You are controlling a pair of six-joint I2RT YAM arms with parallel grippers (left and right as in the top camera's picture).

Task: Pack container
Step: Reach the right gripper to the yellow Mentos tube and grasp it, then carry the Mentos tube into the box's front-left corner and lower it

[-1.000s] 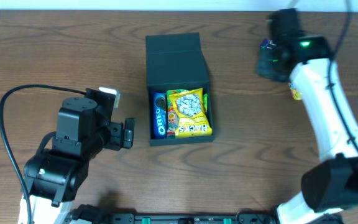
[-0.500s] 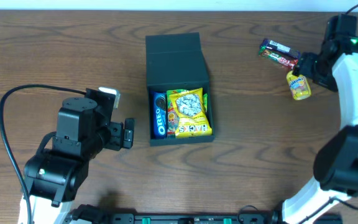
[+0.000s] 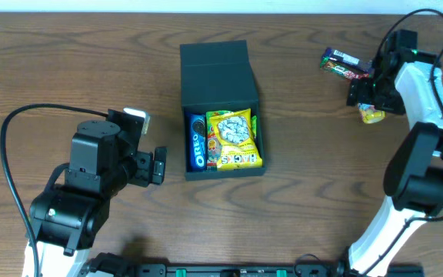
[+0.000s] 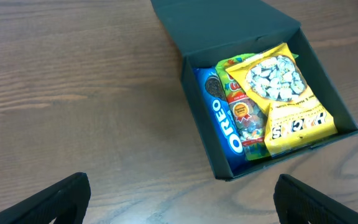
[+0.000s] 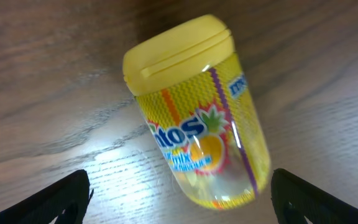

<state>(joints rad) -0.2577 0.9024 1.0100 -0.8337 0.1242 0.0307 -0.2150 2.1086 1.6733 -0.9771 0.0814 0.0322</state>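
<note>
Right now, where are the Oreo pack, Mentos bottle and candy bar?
Oreo pack [image 4: 221, 124], left wrist view, on its logo.
Mentos bottle [image 5: 194, 124], right wrist view, on its label.
Candy bar [image 3: 343, 66], overhead view, mid-wrapper.

The left arm [image 3: 75, 192] sits folded at the lower left of the overhead view. The left pincer [image 3: 158, 165] points toward the frame's centre, jaws spread wide. The right arm [image 3: 420, 92] stretches up the right edge to the upper right, where the right pincer [image 3: 365, 96] faces down at the bench, jaws likewise wide apart.

Robot lab, wood-grain table [image 3: 68, 69], left arm [image 3: 91, 175], right arm [image 3: 420, 86]
</note>
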